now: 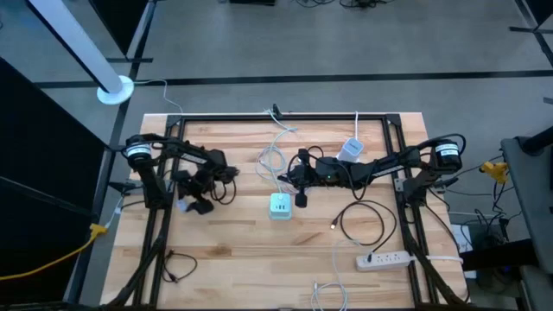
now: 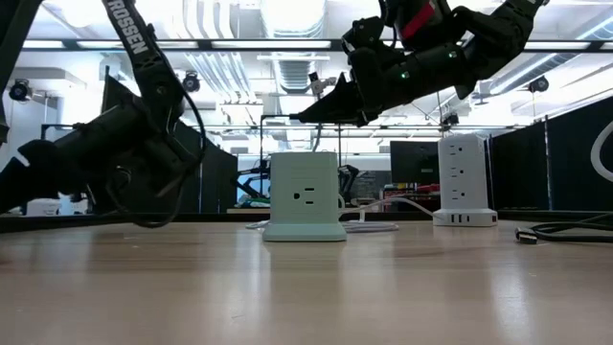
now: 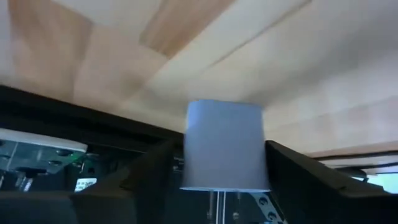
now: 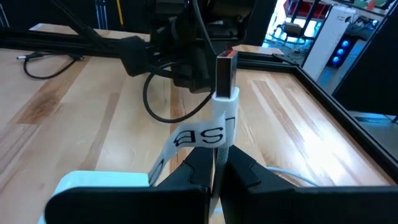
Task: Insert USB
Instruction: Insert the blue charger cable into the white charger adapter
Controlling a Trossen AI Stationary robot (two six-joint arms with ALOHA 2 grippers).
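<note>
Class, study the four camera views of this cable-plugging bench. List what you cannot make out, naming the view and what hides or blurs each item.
- Pale blue block between the left gripper's fingers, left wrist view: too close, blurred, identity unclear.
- USB ports on the mint-green cube charger, high view: too small.
- White USB plug in the shut right gripper, low view: lost against dark arm.
- White power strip sockets, high view: too small.

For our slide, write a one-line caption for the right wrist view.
Right gripper holds a white USB plug upright above the mint power cube.
</note>
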